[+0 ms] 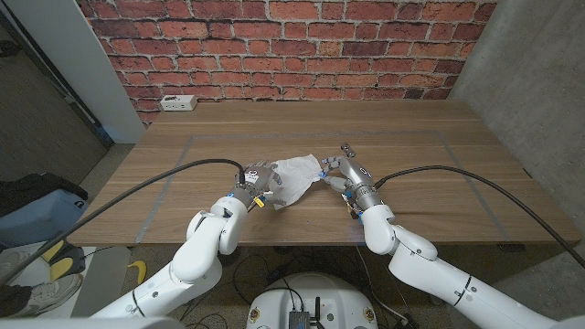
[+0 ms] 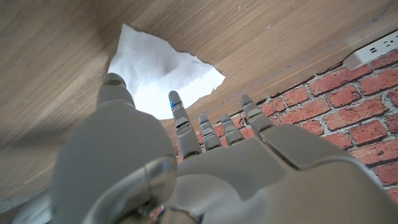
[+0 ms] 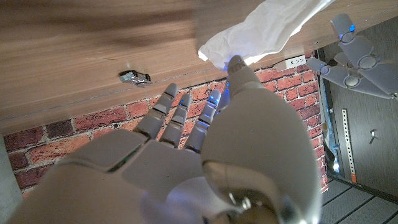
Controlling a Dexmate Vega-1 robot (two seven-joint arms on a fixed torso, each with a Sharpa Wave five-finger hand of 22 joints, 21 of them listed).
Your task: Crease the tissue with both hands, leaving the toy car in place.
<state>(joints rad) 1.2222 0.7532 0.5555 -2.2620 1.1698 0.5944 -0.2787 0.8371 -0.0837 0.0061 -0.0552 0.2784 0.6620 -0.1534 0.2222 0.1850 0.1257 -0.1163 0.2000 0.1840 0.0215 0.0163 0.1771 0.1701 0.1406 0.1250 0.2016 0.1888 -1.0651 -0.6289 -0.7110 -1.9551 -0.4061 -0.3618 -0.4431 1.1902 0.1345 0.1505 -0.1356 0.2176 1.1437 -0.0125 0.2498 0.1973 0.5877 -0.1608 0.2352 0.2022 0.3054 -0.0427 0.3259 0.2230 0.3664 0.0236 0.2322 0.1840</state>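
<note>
I had one tissue [image 1: 294, 176] lying crumpled mid-tabletop [image 1: 411, 123], between my two hands. The left hand [image 1: 257, 180] sat at its left edge, fingers [image 2: 180, 118] spread, thumb near the paper; I couldn't tell whether it pinched anything. The right hand [image 1: 340, 173] pinched the tissue's right corner between its thumb and a finger, other fingers [image 3: 163, 107] fanned apart. To crease it well, I judged both hands should pin opposite edges, then draw one edge over and press along the fold. One toy car [image 3: 135, 77] stood apart on the bare wood; I'd keep sweeps away from it.
</note>
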